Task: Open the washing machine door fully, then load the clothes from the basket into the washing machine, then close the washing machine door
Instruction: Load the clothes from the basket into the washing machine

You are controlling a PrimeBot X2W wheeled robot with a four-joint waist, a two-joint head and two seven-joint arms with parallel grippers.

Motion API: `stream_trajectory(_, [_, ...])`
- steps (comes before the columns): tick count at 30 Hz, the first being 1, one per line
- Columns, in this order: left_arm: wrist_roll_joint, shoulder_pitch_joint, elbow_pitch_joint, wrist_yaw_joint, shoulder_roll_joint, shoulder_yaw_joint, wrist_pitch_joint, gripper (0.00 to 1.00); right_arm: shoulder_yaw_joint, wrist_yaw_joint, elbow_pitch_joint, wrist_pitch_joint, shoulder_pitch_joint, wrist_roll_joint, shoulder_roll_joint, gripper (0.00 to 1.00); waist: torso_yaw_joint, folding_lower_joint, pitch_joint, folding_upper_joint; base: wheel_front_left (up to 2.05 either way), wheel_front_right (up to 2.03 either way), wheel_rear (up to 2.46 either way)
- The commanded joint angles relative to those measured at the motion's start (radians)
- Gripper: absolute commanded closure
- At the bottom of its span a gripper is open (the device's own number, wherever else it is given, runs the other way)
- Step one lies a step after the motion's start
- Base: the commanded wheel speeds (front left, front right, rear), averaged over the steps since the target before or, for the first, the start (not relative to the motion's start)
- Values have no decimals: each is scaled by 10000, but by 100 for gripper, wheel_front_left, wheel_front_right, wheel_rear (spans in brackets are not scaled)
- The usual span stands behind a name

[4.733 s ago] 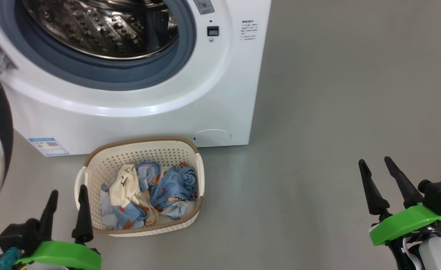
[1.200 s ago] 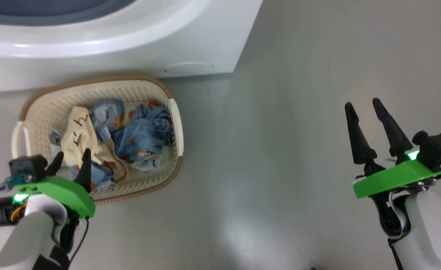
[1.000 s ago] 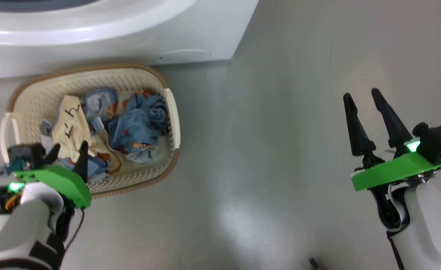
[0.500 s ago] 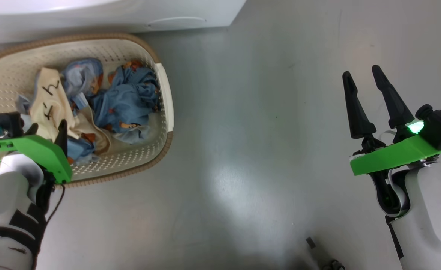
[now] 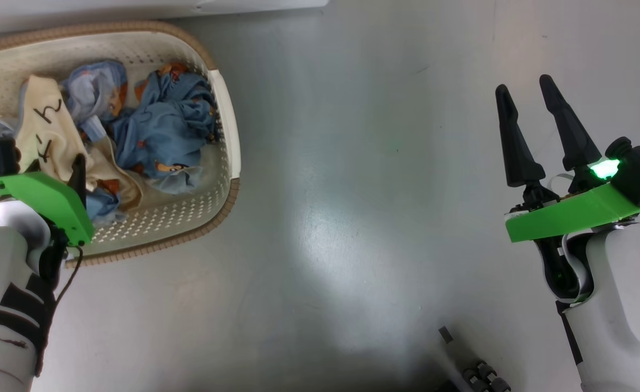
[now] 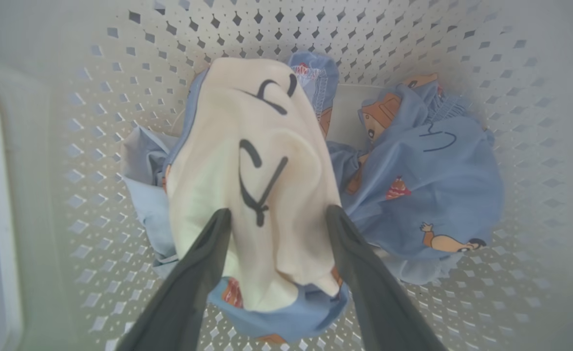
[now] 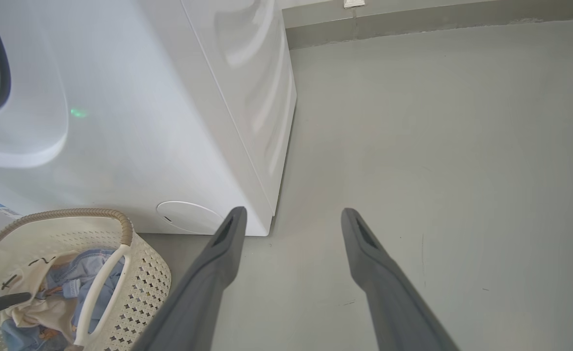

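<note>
Down in the basket (image 6: 72, 146) the clothes (image 5: 157, 136) lie in a crumpled heap, and the left gripper (image 6: 277, 212) hangs right over them. Its two dark fingers (image 6: 203, 263) are spread wide, one on each side of the cream-white garment (image 6: 247, 156) with the black drawing, which humps up between them. Nothing is pinched, and I can't tell whether the tips touch the cloth. A blue piece (image 6: 428, 180) with orange prints lies just beside it. The left forearm (image 5: 4, 261) rises from the near side, wrist tipped steeply down into the basket. The basket stands just in front of the washing machine (image 7: 145, 122), near its round cap (image 7: 189, 218). Well off to the right, the right gripper (image 5: 524, 83) hovers over grey floor (image 5: 352, 218), fingers parted and empty, pointing ahead.
</note>
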Motion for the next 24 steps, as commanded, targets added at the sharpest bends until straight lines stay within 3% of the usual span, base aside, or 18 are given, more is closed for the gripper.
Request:
stream_trajectory(1, [4, 45, 3, 26, 485, 117, 32, 0, 217, 27, -251, -49, 196, -118, 60, 0, -28, 0, 54, -1, 0, 0, 0])
stream_trajectory(7, [27, -71, 31, 70, 512, -3, 233, 0, 273, 27, -283, -49, 153, -88, 91, 0, -85, 0, 130, -1, 0, 0, 0])
stream_trajectory(8, [17, -82, 34, 68, 514, -13, 277, 25, 283, 27, -280, -49, 143, -83, 91, 0, -97, 0, 132, -1, 0, 0, 0])
stream_trajectory(9, [15, -88, 36, 66, 516, -32, 319, 60, 288, 27, -273, -49, 132, -78, 92, 0, -107, 0, 128, -1, 0, 0, 0])
stream_trajectory(11, [-3, -103, 40, 68, 524, -45, 317, 100, 295, 27, -261, -49, 110, -75, 97, 0, -124, 0, 111, -1, 0, 0, 0])
stream_trajectory(24, [-629, 576, 51, 5, 189, 211, -249, 100, 262, 27, -30, -49, 355, -74, 70, 0, 118, 0, -948, -1, 0, 0, 0])
